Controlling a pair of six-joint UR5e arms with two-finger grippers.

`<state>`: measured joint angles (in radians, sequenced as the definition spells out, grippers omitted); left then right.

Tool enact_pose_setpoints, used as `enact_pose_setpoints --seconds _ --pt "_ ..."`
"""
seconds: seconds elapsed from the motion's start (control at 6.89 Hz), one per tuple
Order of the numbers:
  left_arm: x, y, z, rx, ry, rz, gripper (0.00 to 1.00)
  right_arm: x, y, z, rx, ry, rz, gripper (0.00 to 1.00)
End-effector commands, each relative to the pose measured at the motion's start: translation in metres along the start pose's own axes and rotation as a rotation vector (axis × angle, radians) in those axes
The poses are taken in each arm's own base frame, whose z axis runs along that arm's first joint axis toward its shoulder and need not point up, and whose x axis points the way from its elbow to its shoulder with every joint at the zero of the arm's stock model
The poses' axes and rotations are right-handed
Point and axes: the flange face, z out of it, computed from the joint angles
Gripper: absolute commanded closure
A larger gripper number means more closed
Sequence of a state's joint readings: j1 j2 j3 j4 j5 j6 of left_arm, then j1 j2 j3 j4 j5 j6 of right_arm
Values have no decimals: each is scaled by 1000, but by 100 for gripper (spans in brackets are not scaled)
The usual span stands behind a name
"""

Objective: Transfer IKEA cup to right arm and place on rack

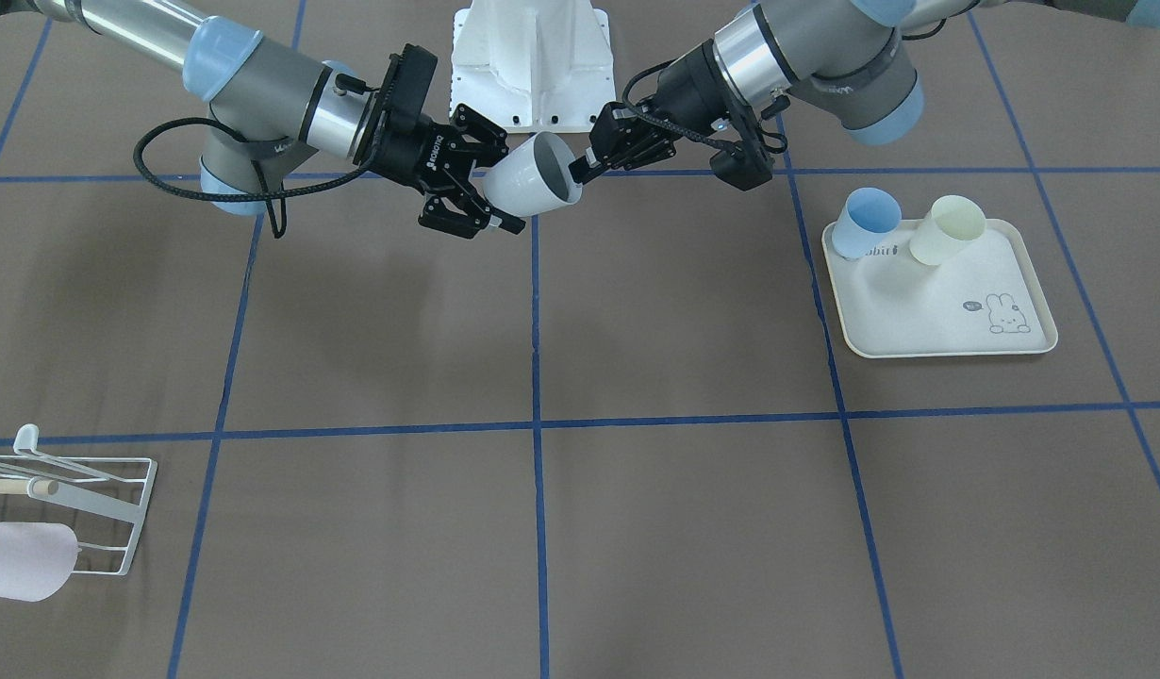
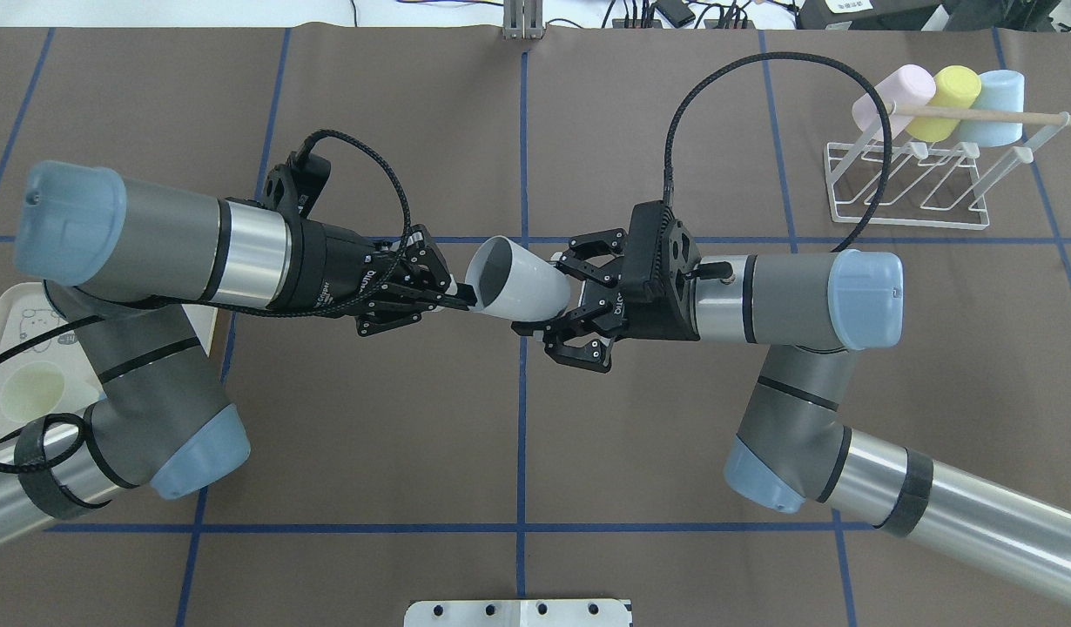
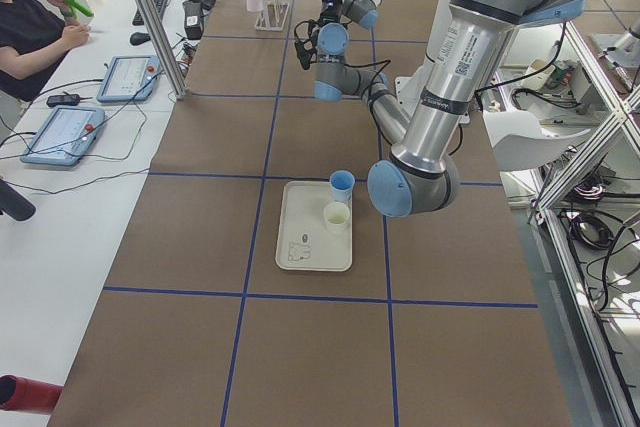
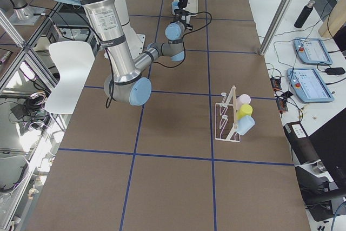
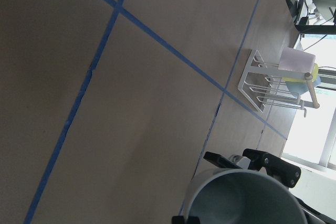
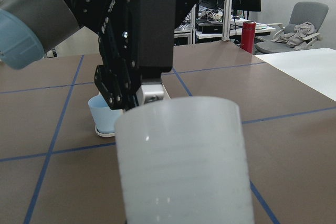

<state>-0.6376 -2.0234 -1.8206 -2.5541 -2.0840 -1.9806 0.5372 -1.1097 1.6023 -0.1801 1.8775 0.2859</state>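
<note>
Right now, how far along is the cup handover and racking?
Done: the white cup is picked up and held in mid-air. In hand: the handover. The left gripper pinches its rim and the right gripper straddles its base; whether it has clamped I cannot tell. Left: release, carry to the rack, hang it beside the three cups there.

You're seeing the IKEA cup (image 2: pixel 522 292) showing smooth, semi-matt white plastic. The rt arm (image 2: pixel 788 300) is showing brushed silver metal w/ pale-blue plastic caps (image 2: pixel 866 287); the cable (image 2: pixel 762 61) at its 12 o'clock is looking braided. The rack (image 2: pixel 910 187), 2 o'clock on the table cover (image 2: pixel 370 435), is showing white-coated wire + bare wood dowel (image 2: pixel 980 113). Cover's looking matt, paper-like.
</note>
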Motion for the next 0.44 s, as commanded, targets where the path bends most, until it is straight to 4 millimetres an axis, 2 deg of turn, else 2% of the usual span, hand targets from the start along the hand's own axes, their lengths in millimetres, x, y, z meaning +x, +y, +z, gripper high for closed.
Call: enact_pose_setpoints --seconds 0.0,0.15,0.29 --pt "6 -8 -11 19 8 14 0 3 3 -3 -6 6 0 53" --pt "6 -16 -18 32 1 37 0 10 5 -10 -13 23 0 63" --pt "-7 -33 -26 68 -48 76 0 28 8 -21 -37 54 -12 73"
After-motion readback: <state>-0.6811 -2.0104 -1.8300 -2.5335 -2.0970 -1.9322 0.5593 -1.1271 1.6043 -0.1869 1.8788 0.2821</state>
